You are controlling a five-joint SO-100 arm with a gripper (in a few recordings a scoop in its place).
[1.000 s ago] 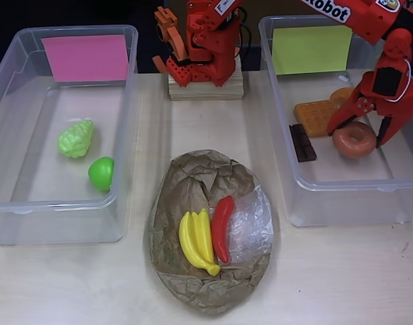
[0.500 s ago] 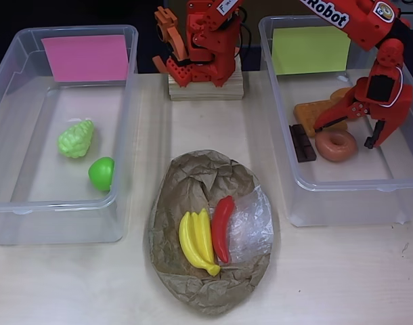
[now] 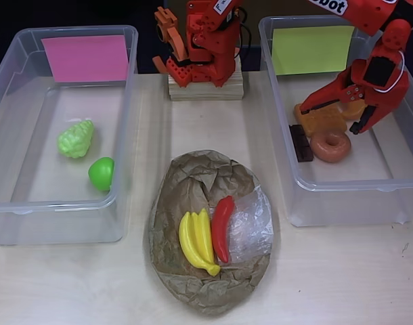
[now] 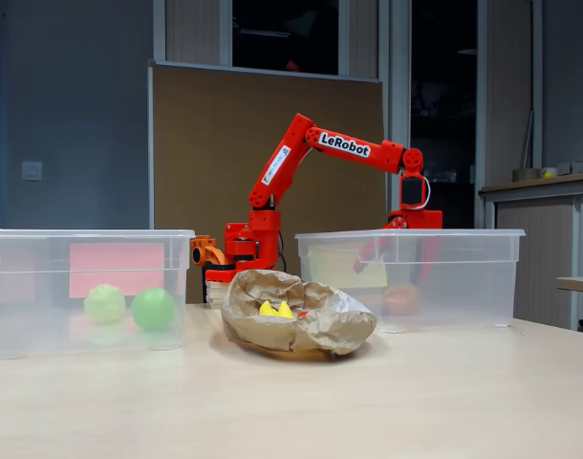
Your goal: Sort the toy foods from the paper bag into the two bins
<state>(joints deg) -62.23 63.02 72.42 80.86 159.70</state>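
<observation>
In the overhead view the red tool (image 3: 332, 116) hangs inside the right bin (image 3: 396, 186), the one with the yellow-green sheet (image 3: 311, 49) at its far end. Its two fingers stand wide apart and hold nothing; one finger reaches over the orange waffle (image 3: 319, 120) and the other points down beside the brown donut (image 3: 330, 145). The donut lies on the bin floor just in front of the waffle, and the dark chocolate bar (image 3: 301, 143) lies close at its left, along the bin wall. A small orange piece shows behind the waffle, mostly hidden by the tool, so I cannot tell what it is. The left bin (image 3: 10, 203) has the pink sheet (image 3: 84, 57) at its far end and holds the light green grapes (image 3: 76, 138) and the green apple (image 3: 101, 173), near to each other. Between the two bins, on the light bench (image 3: 342, 277), lies the crumpled paper bag (image 3: 193, 183). On the bag rest the yellow bananas (image 3: 197, 240) and the red chili (image 3: 222, 227), side by side, with the clear plastic window (image 3: 252, 223) just to the right of the chili. In the fixed view the arm bends down into the right bin (image 4: 464, 277), and the bag (image 4: 301, 316) sits in front, between the bins.
</observation>
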